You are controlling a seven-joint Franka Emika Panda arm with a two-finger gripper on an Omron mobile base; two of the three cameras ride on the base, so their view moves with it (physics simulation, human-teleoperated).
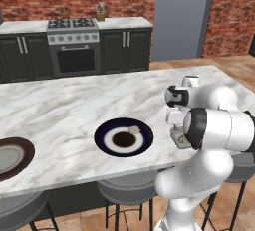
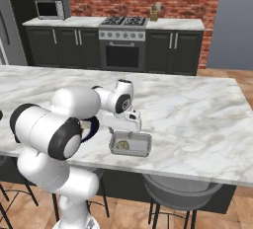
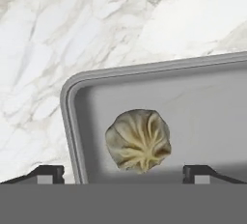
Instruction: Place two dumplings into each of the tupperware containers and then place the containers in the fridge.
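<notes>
Starting at the far left of the left base view, a brown-rimmed plate (image 1: 12, 156) sits at the edge of the marble table (image 1: 69, 105). Moving right, the dark blue plate (image 1: 123, 137) holds a dumpling (image 1: 134, 130) on its far right side, waiting its turn.

Further right, the arm bends down over the near edge of the table. In the right base view the hand (image 2: 129, 130) hangs just above a grey tupperware container (image 2: 130, 144), and there's a dumpling in the container (image 2: 122, 145), towards its left end.

The hand view looks straight down on it: the pleated dumpling lies on the container floor near a rounded corner, and the two fingertips (image 3: 48, 174) stand wide apart on either side of it, touching nothing. So the hand is released, nothing in its grasp.

My read: this is the drop-off of a dumpling into this container, and it looks done. I can only make out one dumpling inside, so the box likely needs a second. Next move calls for lifting clear of the container wall, swinging left to the blue plate and coming down around that remaining dumpling.
</notes>
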